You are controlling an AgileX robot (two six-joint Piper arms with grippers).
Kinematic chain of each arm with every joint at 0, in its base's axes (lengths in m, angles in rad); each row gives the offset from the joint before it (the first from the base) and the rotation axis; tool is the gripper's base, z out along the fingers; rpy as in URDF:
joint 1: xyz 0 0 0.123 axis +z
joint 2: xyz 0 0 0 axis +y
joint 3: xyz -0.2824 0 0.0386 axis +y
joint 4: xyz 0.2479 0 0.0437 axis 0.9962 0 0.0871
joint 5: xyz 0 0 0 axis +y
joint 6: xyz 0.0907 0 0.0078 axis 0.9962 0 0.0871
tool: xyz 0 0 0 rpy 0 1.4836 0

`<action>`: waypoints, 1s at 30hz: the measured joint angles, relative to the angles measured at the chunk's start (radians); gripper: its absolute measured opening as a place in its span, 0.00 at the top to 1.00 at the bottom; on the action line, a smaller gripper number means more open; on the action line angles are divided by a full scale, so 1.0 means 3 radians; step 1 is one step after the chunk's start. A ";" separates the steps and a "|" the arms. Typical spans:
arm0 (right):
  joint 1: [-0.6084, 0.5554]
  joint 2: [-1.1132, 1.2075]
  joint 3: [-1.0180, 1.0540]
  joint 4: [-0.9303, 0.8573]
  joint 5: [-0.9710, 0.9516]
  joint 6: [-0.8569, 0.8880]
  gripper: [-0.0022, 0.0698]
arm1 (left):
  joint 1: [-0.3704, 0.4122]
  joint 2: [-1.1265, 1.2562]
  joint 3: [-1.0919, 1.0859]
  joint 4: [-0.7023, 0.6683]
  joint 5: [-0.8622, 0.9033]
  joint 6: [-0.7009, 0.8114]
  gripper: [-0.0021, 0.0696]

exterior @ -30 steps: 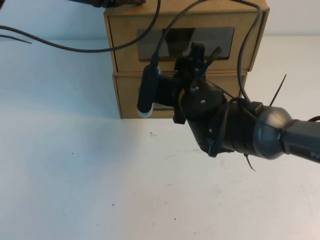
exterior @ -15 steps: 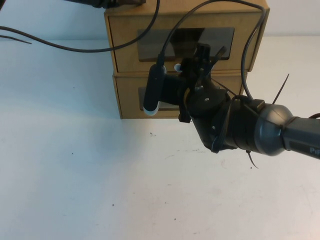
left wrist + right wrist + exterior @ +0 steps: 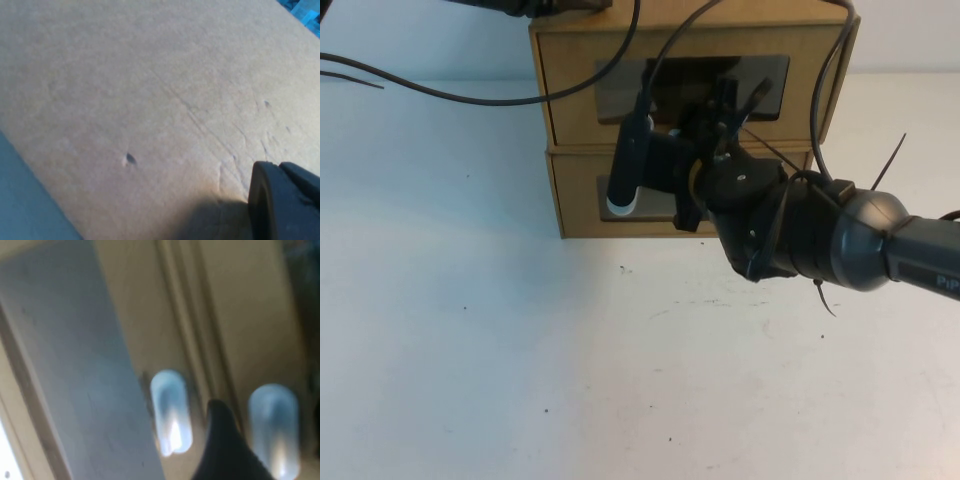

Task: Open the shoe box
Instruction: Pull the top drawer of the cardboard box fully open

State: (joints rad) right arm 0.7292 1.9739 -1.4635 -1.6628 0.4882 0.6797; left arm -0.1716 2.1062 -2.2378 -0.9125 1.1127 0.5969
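Two brown cardboard shoe boxes are stacked at the table's back, the upper box (image 3: 570,90) on the lower box (image 3: 575,195). Each has a dark window in its front. My right gripper (image 3: 738,98) is at the upper box's pale handle, below the window (image 3: 775,80), with its two fingers standing apart and the handle between them. In the right wrist view one dark fingertip (image 3: 225,450) sits between two pale oval handles, one on each box's front. My left gripper (image 3: 282,200) rests over the upper box's flat cardboard top (image 3: 150,100); only one dark part of it shows.
Black cables (image 3: 470,95) loop from the back left across the upper box front. The right arm's body (image 3: 820,240) covers much of the lower box front. White tabletop (image 3: 470,350) spreads in front and to the left.
My right arm has pushed forward and a little to the right, bringing its fingers to the upper box's handle, below the window. The boxes have not moved.
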 joint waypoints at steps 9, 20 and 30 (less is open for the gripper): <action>-0.0044 0.0027 -0.0005 -0.0024 -0.0055 -0.0073 0.58 | 0.0000 0.0007 0.0000 -0.0007 0.0000 0.0000 0.98; -0.0044 0.0020 -0.0013 -0.0050 -0.0026 0.0013 0.75 | 0.0000 0.0007 0.0000 -0.0007 -0.0006 0.0000 0.98; 0.0066 -0.0024 0.0004 0.0125 0.0140 -0.0108 0.76 | 0.0000 0.0007 0.0000 0.0027 0.0008 -0.0088 0.98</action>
State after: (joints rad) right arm 0.7490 1.9667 -1.4623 -1.6253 0.5302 0.6472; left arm -0.1716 2.1082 -2.2378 -0.9043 1.1152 0.5706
